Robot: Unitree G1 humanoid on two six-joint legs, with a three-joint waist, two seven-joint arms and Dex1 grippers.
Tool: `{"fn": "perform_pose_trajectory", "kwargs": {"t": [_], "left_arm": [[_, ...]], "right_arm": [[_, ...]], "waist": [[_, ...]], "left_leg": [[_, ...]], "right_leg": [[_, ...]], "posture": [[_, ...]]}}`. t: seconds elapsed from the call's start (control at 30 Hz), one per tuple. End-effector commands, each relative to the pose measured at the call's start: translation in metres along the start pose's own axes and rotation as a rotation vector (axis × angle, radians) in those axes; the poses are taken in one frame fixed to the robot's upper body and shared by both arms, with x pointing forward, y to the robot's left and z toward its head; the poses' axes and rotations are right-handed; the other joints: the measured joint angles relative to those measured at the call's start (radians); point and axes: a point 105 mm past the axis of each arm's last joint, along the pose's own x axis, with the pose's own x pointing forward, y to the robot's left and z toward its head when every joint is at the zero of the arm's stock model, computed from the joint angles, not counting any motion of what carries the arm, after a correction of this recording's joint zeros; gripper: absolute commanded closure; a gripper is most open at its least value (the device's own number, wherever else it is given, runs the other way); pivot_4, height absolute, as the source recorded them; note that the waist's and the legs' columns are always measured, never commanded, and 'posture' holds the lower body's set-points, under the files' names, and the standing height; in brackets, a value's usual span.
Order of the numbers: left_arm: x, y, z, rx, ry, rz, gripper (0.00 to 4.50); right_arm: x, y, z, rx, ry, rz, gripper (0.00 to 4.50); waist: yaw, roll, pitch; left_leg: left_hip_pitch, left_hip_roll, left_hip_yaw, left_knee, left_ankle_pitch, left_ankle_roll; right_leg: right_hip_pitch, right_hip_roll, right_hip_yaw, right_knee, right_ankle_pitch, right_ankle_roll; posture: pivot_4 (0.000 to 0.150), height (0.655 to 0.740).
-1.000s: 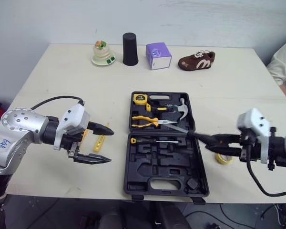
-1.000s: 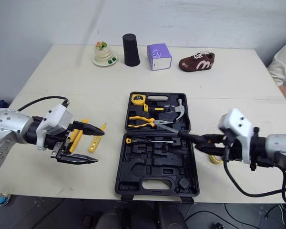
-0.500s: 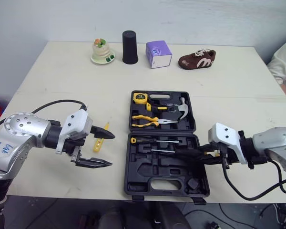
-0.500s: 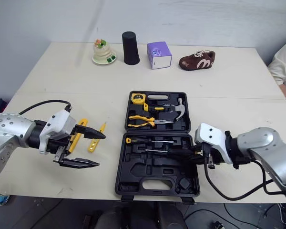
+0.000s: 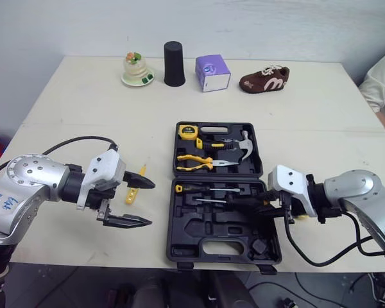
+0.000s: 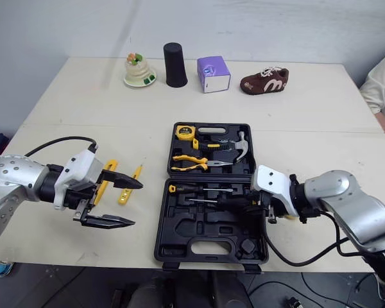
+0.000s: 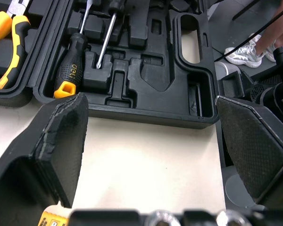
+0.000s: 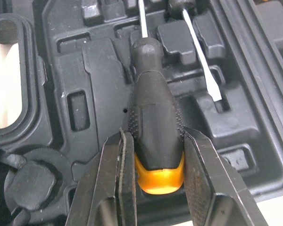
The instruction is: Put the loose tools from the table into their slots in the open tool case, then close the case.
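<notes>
The black tool case (image 5: pixel 221 192) lies open at mid-table. Its far half holds a tape measure (image 5: pixel 189 133), yellow pliers (image 5: pixel 199 162) and a hammer (image 5: pixel 244 149). One screwdriver (image 5: pixel 208 188) sits in a slot of the near half. My right gripper (image 5: pixel 260 200) is shut on a second screwdriver (image 8: pixel 155 113) by its black-and-orange handle, low over the near half beside the first. My left gripper (image 5: pixel 147 203) hangs open left of the case, above the table. A small yellow tool (image 6: pixel 129 186) and a yellow-handled one (image 6: pixel 102 183) lie loose behind it.
Along the far edge stand a figurine (image 5: pixel 136 69), a black cup (image 5: pixel 174 64), a purple box (image 5: pixel 212 72) and a brown shoe (image 5: pixel 264 78). A person's sleeve (image 5: pixel 382 80) shows at the right edge. A bit of a yellow roll (image 5: pixel 301 217) peeks from behind my right gripper.
My right gripper has carried the screwdriver leftward from beyond the case's right side to low over the near half. The left gripper has drifted slightly and stays open.
</notes>
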Motion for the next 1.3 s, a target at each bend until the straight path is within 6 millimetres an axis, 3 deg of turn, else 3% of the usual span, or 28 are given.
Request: {"fn": "perform_pose_trajectory", "kwargs": {"t": [0.03, 0.13, 0.2, 0.47, 0.83, 0.97, 1.07, 1.13, 1.3], "left_arm": [[-0.002, -0.002, 0.010, 0.045, -0.014, 0.001, 0.00], [-0.002, -0.003, 0.012, 0.047, -0.021, -0.005, 0.00], [-0.001, -0.003, 0.012, 0.048, -0.022, -0.005, 0.00], [0.001, -0.002, 0.009, 0.053, -0.022, -0.004, 0.00], [0.002, 0.003, 0.009, 0.075, -0.017, -0.002, 0.00], [0.002, 0.003, 0.009, 0.078, -0.016, 0.003, 0.00], [0.001, 0.005, 0.009, 0.079, -0.014, 0.009, 0.00], [0.001, 0.005, 0.008, 0.080, -0.013, 0.012, 0.00], [0.003, 0.005, 0.008, 0.081, -0.016, 0.012, 0.00]], "right_arm": [[-0.007, 0.001, 0.017, -0.032, -0.038, 0.009, 2.22], [-0.018, 0.005, 0.026, -0.049, -0.058, 0.012, 0.70], [-0.024, 0.001, 0.028, -0.043, -0.089, -0.026, 0.01], [-0.021, -0.008, 0.016, 0.009, -0.193, -0.116, 0.01], [-0.008, 0.001, -0.005, 0.052, -0.118, -0.058, 0.01], [-0.004, 0.000, -0.013, 0.068, -0.083, -0.073, 1.26], [-0.009, 0.002, -0.008, 0.044, -0.086, -0.052, 2.93], [-0.012, 0.001, -0.004, 0.022, -0.083, -0.050, 3.72], [-0.020, -0.007, 0.010, -0.053, -0.060, -0.048, 3.72]], "waist": [[0.000, 0.000, 0.000], [0.003, 0.000, 0.000], [0.004, 0.000, 0.000], [0.002, 0.000, 0.000], [0.001, 0.000, 0.000], [0.001, 0.000, 0.000], [0.001, 0.000, 0.000], [0.001, 0.000, 0.000], [-0.001, 0.000, 0.001]], "left_leg": [[0.000, 0.000, 0.000, 0.000, 0.000, 0.000], [0.000, 0.000, 0.000, 0.001, 0.000, 0.000], [0.000, 0.000, 0.000, 0.001, 0.000, 0.000], [0.000, 0.000, -0.001, 0.002, 0.000, 0.000], [0.000, 0.000, -0.001, 0.007, 0.000, 0.001], [0.000, 0.000, -0.001, 0.008, 0.000, 0.001], [0.000, 0.000, -0.001, 0.008, 0.000, 0.001], [0.000, 0.000, -0.001, 0.008, 0.000, 0.001], [0.001, 0.000, -0.001, 0.009, 0.000, 0.001]], "right_leg": [[0.000, 0.000, 0.000, 0.000, 0.000, 0.000], [0.000, 0.000, 0.000, 0.001, 0.000, 0.000], [0.000, 0.000, 0.000, 0.000, 0.000, 0.000], [0.001, 0.000, 0.000, 0.001, 0.000, 0.000], [0.001, 0.000, 0.000, 0.007, 0.000, 0.000], [0.001, 0.000, 0.000, 0.008, 0.000, 0.000], [0.001, 0.000, 0.000, 0.008, 0.000, 0.000], [0.001, 0.000, 0.000, 0.008, 0.000, 0.000], [0.001, 0.000, 0.000, 0.009, 0.000, 0.000]], "posture": [[0.150, 0.7339], [0.150, 0.7339], [0.150, 0.7339], [0.150, 0.7339], [0.150, 0.7339], [0.150, 0.7339], [0.150, 0.7339], [0.150, 0.7339], [0.150, 0.7339]]}}
